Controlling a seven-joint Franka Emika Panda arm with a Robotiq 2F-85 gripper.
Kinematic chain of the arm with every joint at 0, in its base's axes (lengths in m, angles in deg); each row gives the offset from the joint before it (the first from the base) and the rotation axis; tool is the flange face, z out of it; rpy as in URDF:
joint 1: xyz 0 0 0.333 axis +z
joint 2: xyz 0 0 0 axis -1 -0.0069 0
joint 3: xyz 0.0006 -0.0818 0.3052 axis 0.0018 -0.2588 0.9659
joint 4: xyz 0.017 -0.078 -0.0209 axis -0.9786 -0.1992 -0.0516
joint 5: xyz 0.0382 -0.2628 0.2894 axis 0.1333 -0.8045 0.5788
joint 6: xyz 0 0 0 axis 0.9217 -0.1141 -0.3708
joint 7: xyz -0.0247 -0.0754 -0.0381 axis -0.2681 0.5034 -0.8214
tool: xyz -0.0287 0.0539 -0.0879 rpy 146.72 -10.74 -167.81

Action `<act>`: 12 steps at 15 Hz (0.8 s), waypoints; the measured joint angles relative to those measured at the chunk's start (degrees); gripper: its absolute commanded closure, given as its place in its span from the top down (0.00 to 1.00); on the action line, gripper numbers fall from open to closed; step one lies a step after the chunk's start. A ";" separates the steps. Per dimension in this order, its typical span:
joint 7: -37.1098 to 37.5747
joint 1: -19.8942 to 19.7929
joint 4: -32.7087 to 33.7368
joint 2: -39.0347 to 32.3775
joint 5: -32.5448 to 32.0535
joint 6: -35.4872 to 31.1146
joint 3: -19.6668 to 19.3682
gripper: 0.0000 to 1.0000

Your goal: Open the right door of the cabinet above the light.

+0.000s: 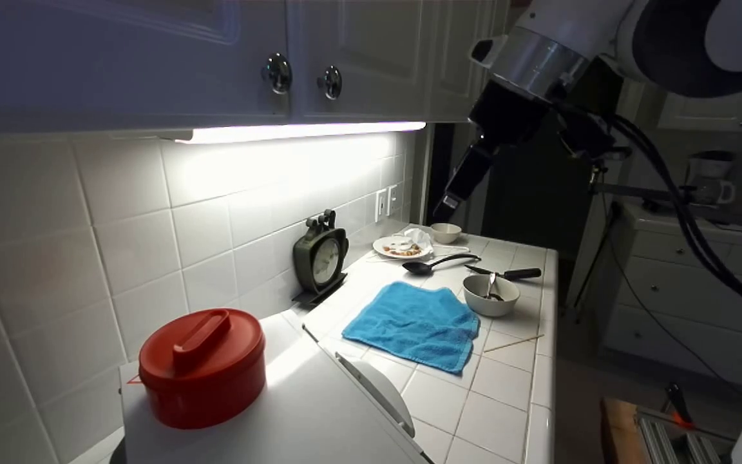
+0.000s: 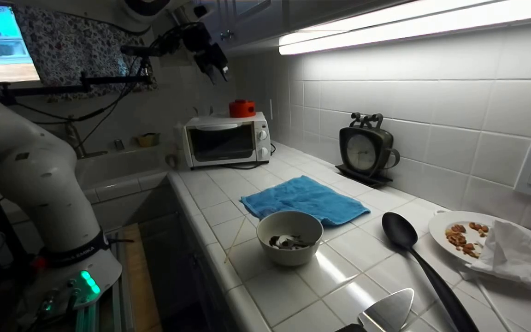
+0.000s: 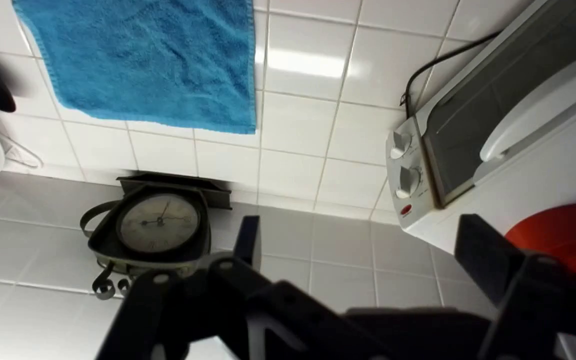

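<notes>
The pale cabinet hangs at the top in both exterior views, its doors shut. Its right door [image 1: 377, 58] has a round dark metal knob [image 1: 331, 82] near its lower left edge. The twin door [image 1: 152, 64] beside it has its knob [image 1: 277, 73] near the right edge. The light [image 1: 306, 131], a glowing strip, runs under the cabinet; it also shows in an exterior view [image 2: 385, 33]. My gripper [image 1: 446, 207] points downward, apart from the doors, its fingertips lower than the knobs; it also shows in an exterior view [image 2: 219, 76]. In the wrist view the gripper [image 3: 360, 240] is open and empty. The cabinet is out of the wrist view.
On the tiled counter are a white toaster oven [image 2: 226, 138] with a red lidded pot [image 1: 203, 367] on top, a dark clock-like scale [image 1: 321, 258], a blue towel [image 1: 416, 322], a bowl [image 2: 289, 237], a black spoon [image 2: 399, 230] and a plate [image 2: 445, 226].
</notes>
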 measured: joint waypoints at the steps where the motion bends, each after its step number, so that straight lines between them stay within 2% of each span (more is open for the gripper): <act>1: 2.16 -0.65 3.10 -1.90 -1.78 0.00 1.26 1.00; 5: 11.61 -1.17 13.93 -7.77 -6.13 0.29 6.56 1.00; 8: 13.84 -0.10 19.23 -10.41 -6.29 0.14 9.04 1.00; 12: 14.63 1.08 24.06 -13.01 -8.77 -1.12 10.51 1.00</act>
